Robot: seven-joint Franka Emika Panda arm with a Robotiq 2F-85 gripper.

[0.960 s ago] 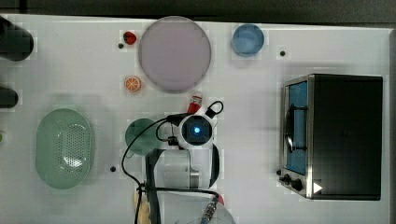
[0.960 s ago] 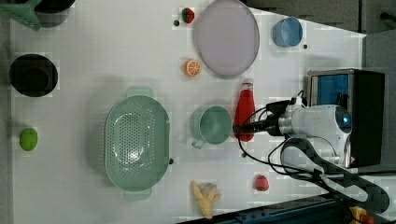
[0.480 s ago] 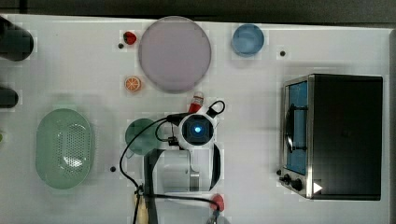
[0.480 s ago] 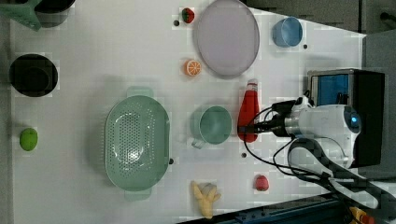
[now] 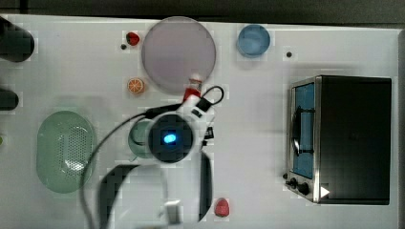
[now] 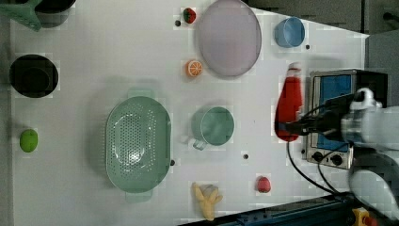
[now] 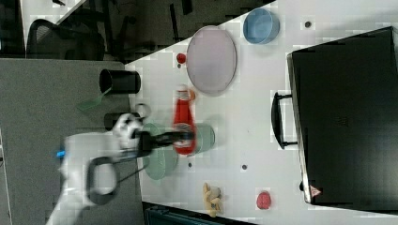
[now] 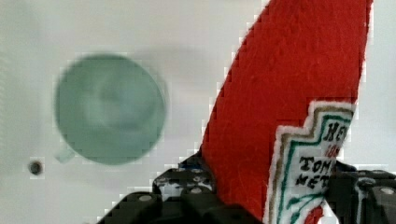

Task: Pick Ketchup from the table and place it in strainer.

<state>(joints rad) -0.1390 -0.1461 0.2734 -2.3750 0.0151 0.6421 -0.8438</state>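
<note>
The fingers (image 6: 288, 129) clench the Ketchup (image 6: 290, 106), apparently lifted off the desk (image 6: 94, 56), with open surface between the green cup (image 6: 214, 126) and strainer (image 6: 137, 143).

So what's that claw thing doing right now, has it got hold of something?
End effector: closed on the ketchup, holding it near its base.
</note>
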